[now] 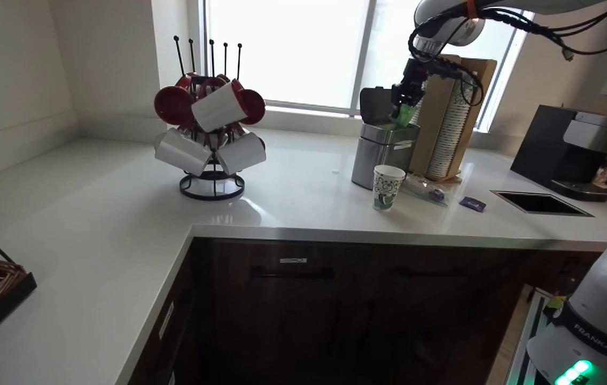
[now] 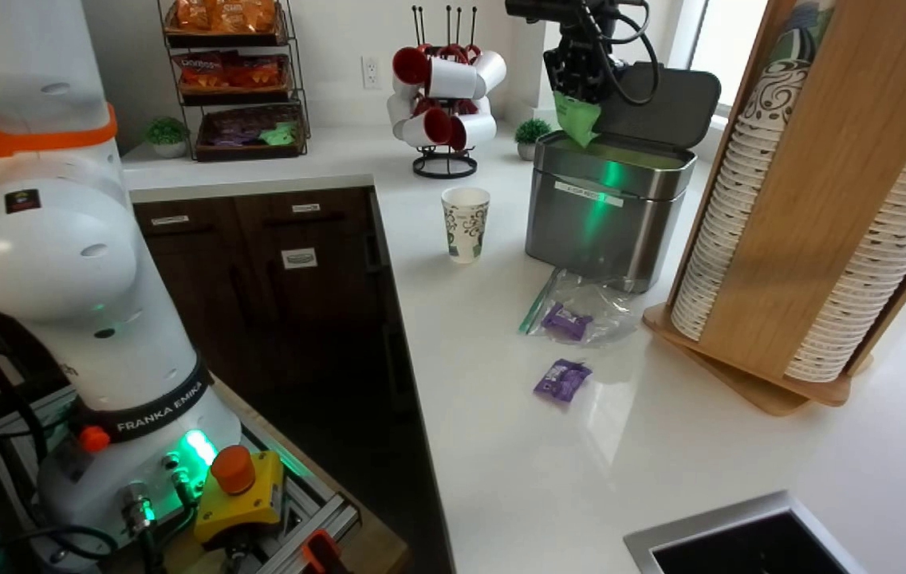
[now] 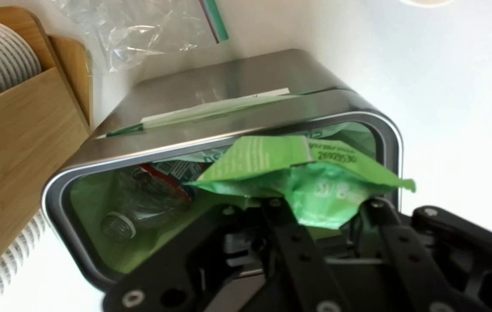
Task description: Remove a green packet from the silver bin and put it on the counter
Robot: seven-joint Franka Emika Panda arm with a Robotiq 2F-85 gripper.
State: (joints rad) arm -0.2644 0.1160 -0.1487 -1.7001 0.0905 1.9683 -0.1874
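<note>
The jaws pinch a crumpled bright-green plastic-looking packet (image 3: 302,180) over a boxy grey metal bin (image 2: 608,227); I'd guess the packet's light, floppy, slick, best held mid-body.

My arm (image 2: 62,247) is white and smoothly rounded, with an orange band (image 2: 30,143) wrapped around it and, above its base (image 2: 86,510), a black collar (image 2: 151,414) lettered FRANKA EMIKA; green lights (image 2: 199,448) glow below the lettering. I see black cables (image 1: 522,21) looping alongside, and in the wrist view my black gripper (image 3: 326,206) is dotted with silver screws (image 3: 133,298).
</note>
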